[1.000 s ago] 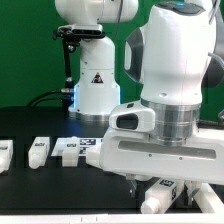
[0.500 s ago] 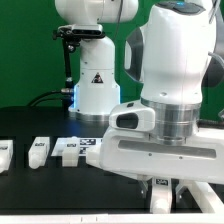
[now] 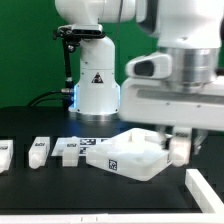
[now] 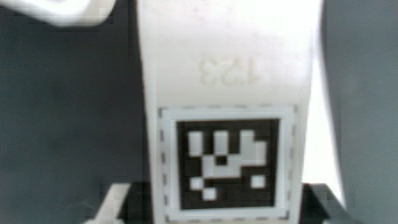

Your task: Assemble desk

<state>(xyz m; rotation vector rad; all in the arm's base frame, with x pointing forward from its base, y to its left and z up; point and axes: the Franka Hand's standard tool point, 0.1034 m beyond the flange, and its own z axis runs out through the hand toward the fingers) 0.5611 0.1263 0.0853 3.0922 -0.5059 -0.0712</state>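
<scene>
**Leg gripped, tabletop waiting beside it**

In the wrist view you see the jaws closed on a white square-section leg (image 4: 222, 90). A dark pad (image 4: 118, 205) sits against one flank, its twin sits against the other, and there is no gap on either side. The leg runs lengthwise up the picture. Its black-and-white tag faces the lens, with a faint embossed number on the white face beyond the tag. Around the leg is the dark table (image 4: 54, 120).

In the exterior view the arm (image 3: 185, 70) fills the upper right of the frame. The leg (image 3: 180, 150) hangs below the hand at centre right, roughly level, with one end toward the camera (how far it is above the table you cannot tell from here).

The tabletop (image 3: 130, 157) lies flat on the table (image 3: 60, 185) at lower centre. One tag shows on the side wall facing the camera. It is just beside the held leg, toward the exterior view's left, and whether the two touch is not clear.

Along the exterior view's left, three more loose legs lie in a row on the table:
- One (image 3: 68, 152) is near the tabletop.
- One (image 3: 38, 150) is further left.
- One (image 3: 3, 156) is cut off by the frame edge.

Behind the tabletop a strip of the marker board (image 3: 90, 142) shows a few tags. A white bar (image 3: 205, 190) lies at the lower right corner, apart from the tabletop. A second white robot base (image 3: 95, 90) stands at the back against a green backdrop.
</scene>
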